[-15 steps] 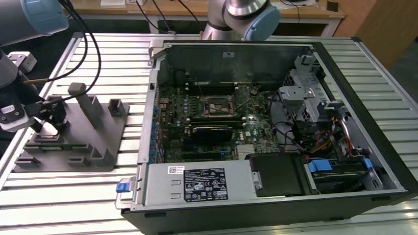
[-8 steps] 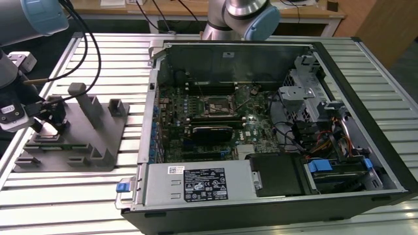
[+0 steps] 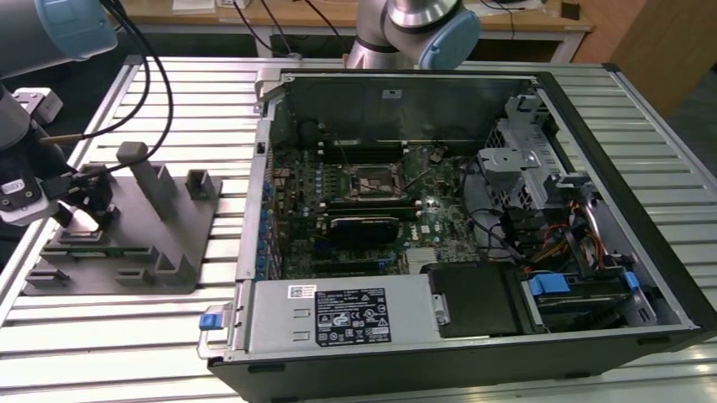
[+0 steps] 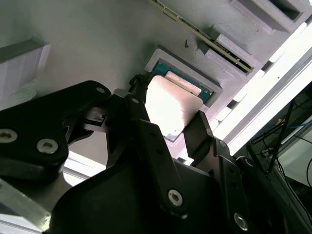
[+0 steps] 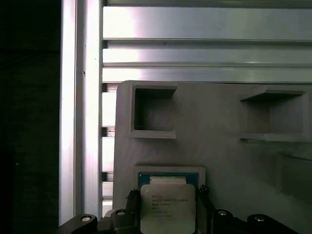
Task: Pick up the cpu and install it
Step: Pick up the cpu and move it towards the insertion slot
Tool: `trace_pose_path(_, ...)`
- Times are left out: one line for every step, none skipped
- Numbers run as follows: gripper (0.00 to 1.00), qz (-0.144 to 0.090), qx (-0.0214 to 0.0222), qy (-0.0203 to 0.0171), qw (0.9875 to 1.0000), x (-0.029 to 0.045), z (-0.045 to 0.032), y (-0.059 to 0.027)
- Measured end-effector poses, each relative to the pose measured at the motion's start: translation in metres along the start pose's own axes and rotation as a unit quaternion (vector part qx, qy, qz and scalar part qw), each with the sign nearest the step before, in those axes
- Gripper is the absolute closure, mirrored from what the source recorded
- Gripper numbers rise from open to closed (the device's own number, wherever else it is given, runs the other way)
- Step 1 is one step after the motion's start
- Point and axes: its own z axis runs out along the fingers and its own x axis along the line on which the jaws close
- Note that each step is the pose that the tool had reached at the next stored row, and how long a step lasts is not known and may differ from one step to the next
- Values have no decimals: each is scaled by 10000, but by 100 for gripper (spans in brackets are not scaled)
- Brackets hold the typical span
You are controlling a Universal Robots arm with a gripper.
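Note:
The cpu (image 5: 168,207), a flat square chip with a pale silvery top and a thin green rim, lies in a shallow pocket of the grey plastic fixture (image 5: 214,122). In the second wrist view the cpu (image 4: 170,105) sits between two black fingers (image 4: 141,105) that press against its opposite edges. My gripper (image 4: 168,114) is shut on it, low over the fixture (image 4: 97,39). In the exterior view my gripper (image 3: 84,210) hangs over the fixture (image 3: 134,243) at the exterior view's left; the chip's pale top shows there.
An open computer case (image 3: 448,88) lies on the slatted metal table (image 3: 112,353) at the exterior view's right, with the motherboard socket (image 3: 374,180) near its middle. Upright posts (image 3: 140,172) rise from the fixture close to my gripper. A second arm (image 3: 409,25) stands behind the case.

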Motion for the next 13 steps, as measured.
trace_pose_path(46,0,1,1,10000,0,-18,0)
trace_pose_path(46,0,1,1,10000,-1,-39,1)
trace_pose_path(46,0,1,1,10000,-2,-63,2)
trace_pose_path(46,0,1,1,10000,-2,-86,3)
trace_pose_path(46,0,0,1,10000,-3,-109,4)
trace_pose_path(46,0,-1,1,10000,-4,-132,5)
trace_pose_path(46,0,-1,1,10000,-5,-152,6)
trace_pose_path(46,0,-1,1,10000,-5,-170,7)
trace_pose_path(46,0,-1,1,10000,-5,-190,7)
trace_pose_path(46,0,-1,1,10000,-6,-208,8)
trace_pose_path(46,0,-1,1,10000,-6,-228,9)
trace_pose_path(46,0,-1,1,10000,-7,-244,10)
trace_pose_path(46,0,-1,1,10000,-7,-260,10)
